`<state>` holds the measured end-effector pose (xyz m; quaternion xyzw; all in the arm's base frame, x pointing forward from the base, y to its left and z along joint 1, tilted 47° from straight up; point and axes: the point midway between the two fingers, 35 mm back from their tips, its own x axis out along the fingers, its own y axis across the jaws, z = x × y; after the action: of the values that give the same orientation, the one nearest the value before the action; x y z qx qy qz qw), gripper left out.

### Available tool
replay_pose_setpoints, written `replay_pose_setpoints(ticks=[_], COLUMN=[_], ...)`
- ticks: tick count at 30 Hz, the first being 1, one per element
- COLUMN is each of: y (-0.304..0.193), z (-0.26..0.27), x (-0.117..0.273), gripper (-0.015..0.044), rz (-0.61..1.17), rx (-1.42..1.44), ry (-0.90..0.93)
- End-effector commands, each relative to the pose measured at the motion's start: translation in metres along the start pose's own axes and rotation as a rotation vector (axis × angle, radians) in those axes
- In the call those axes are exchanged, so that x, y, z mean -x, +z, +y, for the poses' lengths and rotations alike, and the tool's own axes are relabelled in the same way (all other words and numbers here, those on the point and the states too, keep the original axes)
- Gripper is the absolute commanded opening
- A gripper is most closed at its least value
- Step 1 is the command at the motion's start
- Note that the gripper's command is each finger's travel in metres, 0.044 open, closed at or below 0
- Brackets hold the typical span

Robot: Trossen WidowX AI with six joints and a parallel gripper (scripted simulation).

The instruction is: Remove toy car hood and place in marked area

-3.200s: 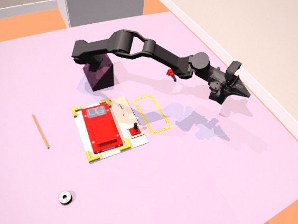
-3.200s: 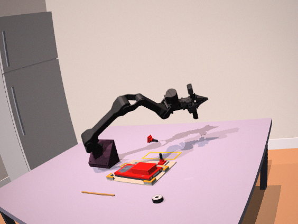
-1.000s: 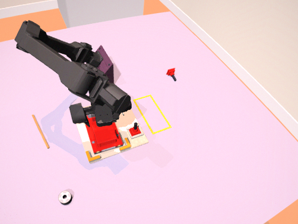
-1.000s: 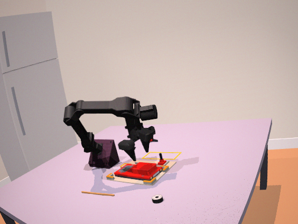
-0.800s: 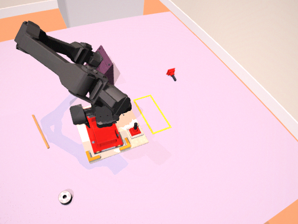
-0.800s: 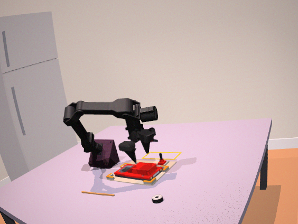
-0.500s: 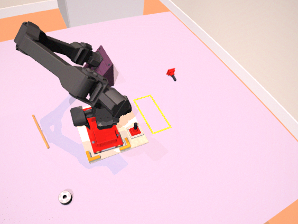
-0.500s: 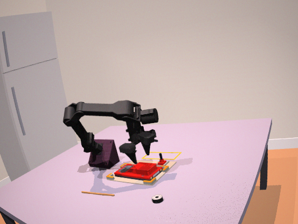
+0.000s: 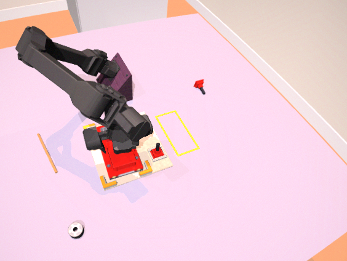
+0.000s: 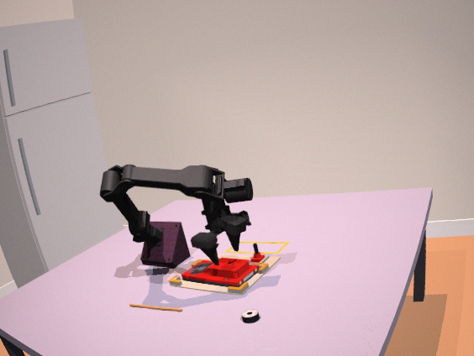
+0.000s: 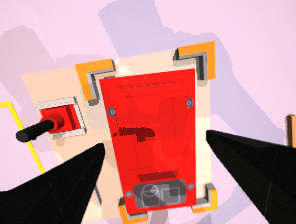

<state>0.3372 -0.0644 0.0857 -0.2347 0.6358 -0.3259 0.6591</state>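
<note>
The hand point(image 10: 227, 257) point(image 11: 155, 141) stands wide, its two fingers apart over the toy car with nothing between them. The hood point(image 9: 124, 157) point(image 10: 236, 267) point(image 11: 154, 120) is still on the car, as far as I can make out; red on red, its edges are hard to trace. The car sits on a pale board point(image 9: 166, 163) point(image 10: 271, 264) point(image 11: 37, 82) among orange corner brackets point(image 9: 107, 184) point(image 10: 239, 288) point(image 11: 207, 50), beside the yellow marked area point(image 9: 188, 130) point(image 10: 265, 243) point(image 11: 27, 135) on the counter point(image 9: 246, 184) point(image 10: 336, 269) point(image 11: 250, 25).

The hood looks like a stiff, light shell, probably smooth enough to slip if pinched by a thin rim. The raised block seems the best hold: take it by its two long sides, low down, midway along so neither end droops. A firm, even squeeze should do; nothing suggests it would crush. Lift straight up, since a tilted pull might bind it or drag the car along.
</note>
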Motion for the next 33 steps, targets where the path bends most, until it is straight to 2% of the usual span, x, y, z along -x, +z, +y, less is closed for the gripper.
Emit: replay_pose_setpoints(ticks=[1,33], y=[0.0,-0.001], z=[0.0,0.0], x=[-0.004,-0.024], gripper=[0.044,0.044], rz=[-0.002,-0.002], rx=[0.004,0.004], ry=[-0.004,-0.006])
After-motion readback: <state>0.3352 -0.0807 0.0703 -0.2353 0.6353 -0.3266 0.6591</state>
